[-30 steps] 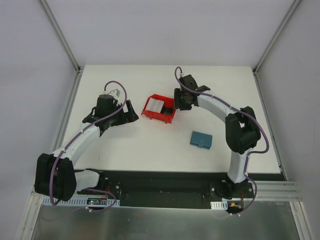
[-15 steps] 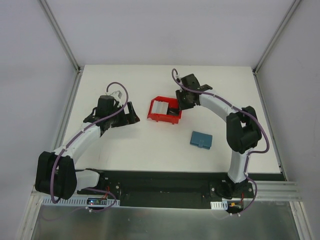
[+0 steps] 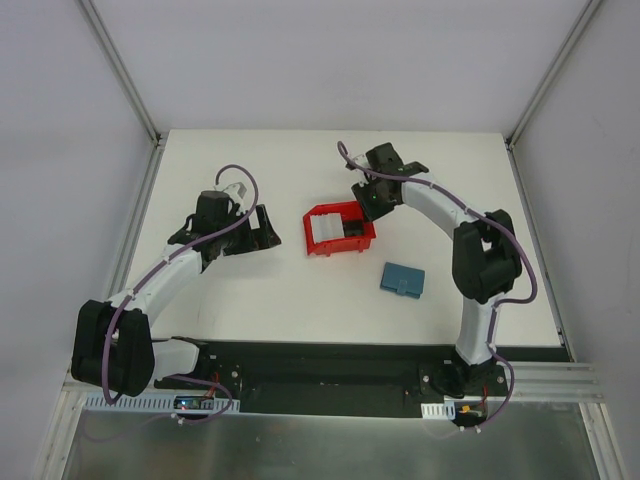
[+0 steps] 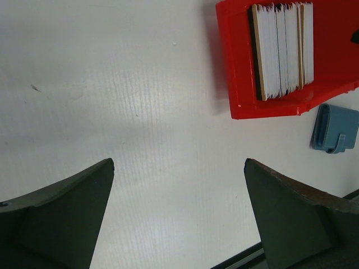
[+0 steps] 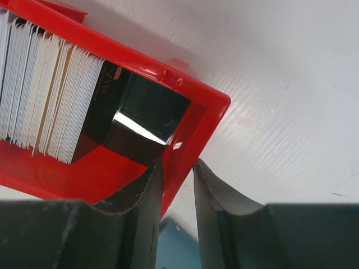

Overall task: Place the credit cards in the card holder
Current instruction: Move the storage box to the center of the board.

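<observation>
Only the right wrist view is showing the grip: the bin (image 5: 196, 95) is being released by the right claw (image 5: 175, 171), with the jaws opening around the wall farthest from the cards (image 5: 45, 106). In the left wrist view the left claw (image 4: 179, 163) is being held wide apart over bare desk (image 4: 112, 84), left of the bin. The cards are being held on edge inside the bin, each spanning its width, faces toward the right claw. The holder (image 3: 402, 279) is being seen whole only from above. It is lying flat beside the bin's near right corner, not touching it, long axis roughly across the desk.
</observation>
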Controlling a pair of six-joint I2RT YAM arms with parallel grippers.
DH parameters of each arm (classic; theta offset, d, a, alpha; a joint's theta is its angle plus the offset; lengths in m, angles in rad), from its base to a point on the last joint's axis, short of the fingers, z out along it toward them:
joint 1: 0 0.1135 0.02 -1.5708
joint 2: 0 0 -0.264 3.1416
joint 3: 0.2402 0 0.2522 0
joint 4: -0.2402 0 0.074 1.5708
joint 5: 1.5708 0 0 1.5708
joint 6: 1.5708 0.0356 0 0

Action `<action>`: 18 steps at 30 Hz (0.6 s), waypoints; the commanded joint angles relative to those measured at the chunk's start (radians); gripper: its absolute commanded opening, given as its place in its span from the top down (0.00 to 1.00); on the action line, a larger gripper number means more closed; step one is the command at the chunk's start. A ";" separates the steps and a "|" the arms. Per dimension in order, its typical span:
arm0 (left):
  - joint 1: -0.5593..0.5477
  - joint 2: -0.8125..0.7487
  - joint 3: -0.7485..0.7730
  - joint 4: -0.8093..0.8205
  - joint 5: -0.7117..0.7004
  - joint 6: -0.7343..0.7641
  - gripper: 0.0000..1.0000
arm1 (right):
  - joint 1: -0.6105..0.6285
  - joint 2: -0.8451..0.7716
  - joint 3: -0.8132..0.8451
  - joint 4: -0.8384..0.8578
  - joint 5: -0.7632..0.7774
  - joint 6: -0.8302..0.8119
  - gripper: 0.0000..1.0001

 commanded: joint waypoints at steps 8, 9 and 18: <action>-0.003 -0.003 -0.016 0.000 0.045 0.032 0.01 | -0.050 -0.011 0.132 -0.138 -0.098 -0.041 0.47; -0.003 -0.001 -0.017 0.000 0.047 0.032 0.01 | -0.060 -0.037 0.110 -0.124 -0.112 -0.024 0.45; -0.003 -0.066 -0.052 0.004 0.025 0.023 0.01 | -0.169 -0.405 -0.317 0.036 -0.062 0.308 0.36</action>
